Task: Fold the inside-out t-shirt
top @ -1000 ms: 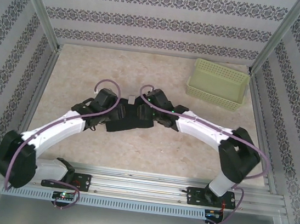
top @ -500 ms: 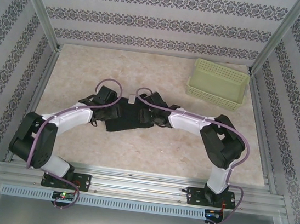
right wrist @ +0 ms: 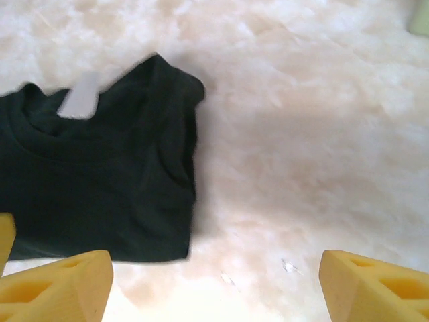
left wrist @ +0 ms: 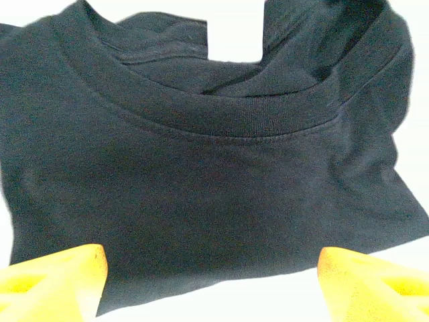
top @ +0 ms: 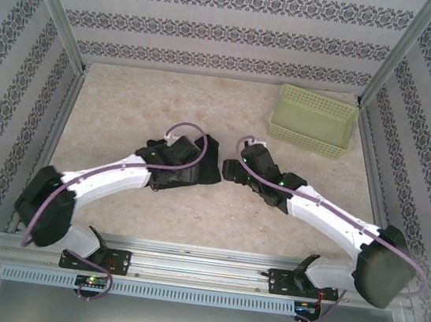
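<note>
**Top view.** The shirt (top: 203, 163), a black folded bundle, lies near the middle of the pale marbled bench (top: 127, 110). The left arm reaches in from the left and covers the shirt's left part, with the left gripper (top: 186, 163) low over the cloth. The right gripper (top: 231, 171) is just beside the shirt's right edge, over bare bench. A pale green perforated basket (top: 312, 123) stands well apart at the far right corner. Patterned walls (top: 217, 30) and metal posts (top: 57, 9) close in the bench, and a metal rail (top: 202, 262) carries both arm bases.

**Left wrist view.** The shirt (left wrist: 201, 194) fills most of the frame, its ribbed collar (left wrist: 221, 121) curving across the upper half. The yellow fingertips (left wrist: 53, 285) stand far apart at the bottom corners. The shirt's near edge runs between them, and nothing is pinched.

**Right wrist view.** The shirt (right wrist: 100, 181) lies at the left and bare bench at the right. A small white tag (right wrist: 79, 102) sits at the collar, too blurred to read any writing. The right gripper's fingertips (right wrist: 375, 288) are spread wide over bare bench, gripping nothing. A pale green corner of the basket (right wrist: 420, 17) shows at the upper right.
</note>
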